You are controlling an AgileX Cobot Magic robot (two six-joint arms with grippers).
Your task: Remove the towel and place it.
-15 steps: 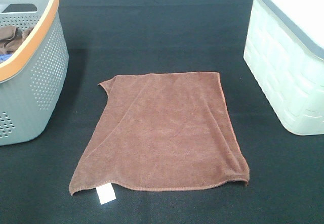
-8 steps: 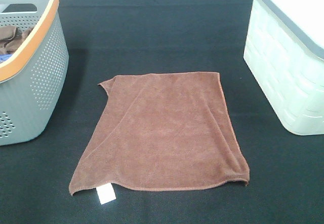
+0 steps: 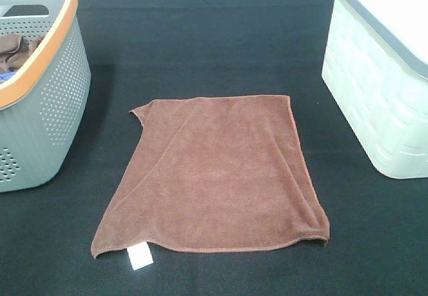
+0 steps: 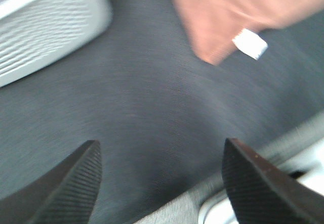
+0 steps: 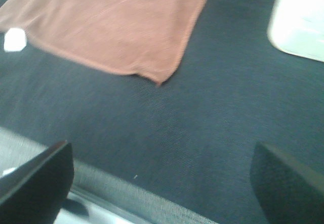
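Note:
A brown towel (image 3: 217,172) lies spread flat on the black table, with a white tag (image 3: 140,256) at its near left corner. It also shows in the left wrist view (image 4: 228,11) and the right wrist view (image 5: 111,24). Neither gripper shows in the exterior high view. My left gripper (image 4: 162,178) is open and empty over the table's near edge, off the towel's tagged corner. My right gripper (image 5: 162,176) is open and empty over the near edge, off the towel's near right corner.
A grey perforated basket with an orange rim (image 3: 40,102) stands at the left, with brown cloth inside. A white woven-pattern bin with a grey rim (image 3: 381,89) stands at the right. The table's front edge (image 5: 126,196) runs close under both grippers.

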